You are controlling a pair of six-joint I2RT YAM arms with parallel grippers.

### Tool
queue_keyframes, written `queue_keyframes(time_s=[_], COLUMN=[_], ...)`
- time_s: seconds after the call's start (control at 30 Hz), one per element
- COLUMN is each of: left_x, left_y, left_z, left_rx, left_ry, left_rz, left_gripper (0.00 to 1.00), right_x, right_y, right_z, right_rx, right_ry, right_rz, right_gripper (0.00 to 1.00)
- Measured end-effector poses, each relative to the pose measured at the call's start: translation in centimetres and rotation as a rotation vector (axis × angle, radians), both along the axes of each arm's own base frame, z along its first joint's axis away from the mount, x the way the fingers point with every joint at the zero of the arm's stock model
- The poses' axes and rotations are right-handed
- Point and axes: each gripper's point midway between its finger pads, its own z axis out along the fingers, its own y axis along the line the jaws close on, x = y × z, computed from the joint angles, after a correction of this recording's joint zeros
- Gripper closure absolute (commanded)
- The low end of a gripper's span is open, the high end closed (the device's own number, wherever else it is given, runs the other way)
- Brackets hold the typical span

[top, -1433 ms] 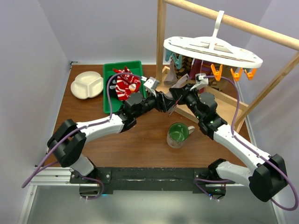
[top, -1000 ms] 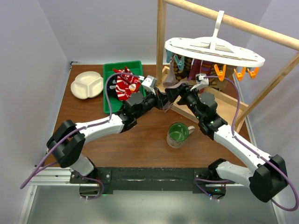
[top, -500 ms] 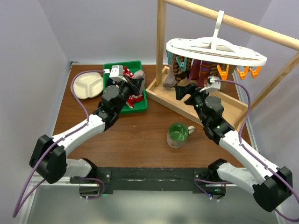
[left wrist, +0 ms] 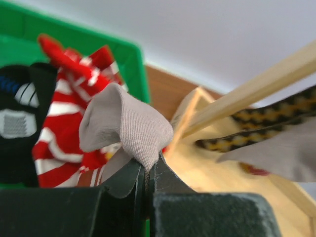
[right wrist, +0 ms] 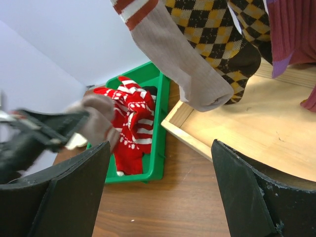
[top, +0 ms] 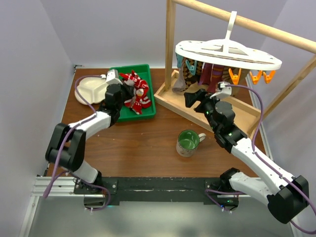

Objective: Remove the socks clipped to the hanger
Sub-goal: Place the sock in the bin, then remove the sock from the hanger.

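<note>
Landmark = bin [top: 148, 101], green, on the table.
- Frame [top: 170, 44]: wooden post plus pole, right of bin.
- Hanger [top: 227, 53]: white oval hooked on the pole, up and right of bin. Teal and orange clips on its rim.
- Tray [top: 237, 116]: wooden, right of bin, close beside it.
- Socks on the hanger, all right of bin and higher: hanging grey sock [right wrist: 182, 64] with a red-white cuff, checkered sock [right wrist: 217, 44], maroon sock [right wrist: 296, 34]. At least 3 up there; can't tell if there are more.
- In bin: striped sock [top: 136, 96], red-white, bunched up. Black sock [left wrist: 19, 113] also in bin.
- Plate [top: 91, 89]: left of bin, just beside it.
- Mug [top: 188, 142]: right of bin, nearer the arm bases.
- Left gripper [left wrist: 146, 170]: over bin, jaws clenched on 1 grey sock [left wrist: 126, 123], with fabric bulging above the tips.
- Right gripper [right wrist: 160, 187]: right of bin, above the tray's left edge. Jaws spread wide, nothing between them.
</note>
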Motion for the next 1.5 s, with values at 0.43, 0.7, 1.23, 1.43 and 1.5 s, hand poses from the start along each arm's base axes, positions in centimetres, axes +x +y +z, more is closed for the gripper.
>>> queue_keyframes(time_s=[0.43,0.7,1.23,1.43,1.5], left_x=[-0.1,-1.1,-3.3,-4.6,-4.5], left_y=[2.5,3.5,-0.8,-10.3,-12.3], left_z=[-11.0,-7.0,1.5,7.6,9.1], left_rx=[0.039,0.036,0.075,0.061,0.054], left_ry=[0.27,0.213,0.018,-0.162,-0.212], left_rz=[0.021,0.06,-0.133,-0.408,-0.46], left_gripper=[0.59,0.38,0.34,0.34,0.32], right_x=[-0.1,-0.2,-0.1,-0.3,-0.3], right_y=[0.1,0.2,0.2,0.1,0.0], right_z=[-0.5,-0.5,-0.7,-2.0,-2.3], right_rx=[-0.007,-0.006,-0.009,-0.024,-0.026], right_ry=[0.012,0.012,0.016,0.042,0.047], right_rz=[0.008,0.014,0.015,0.013,0.011], right_gripper=[0.12,0.12,0.12,0.12,0.12])
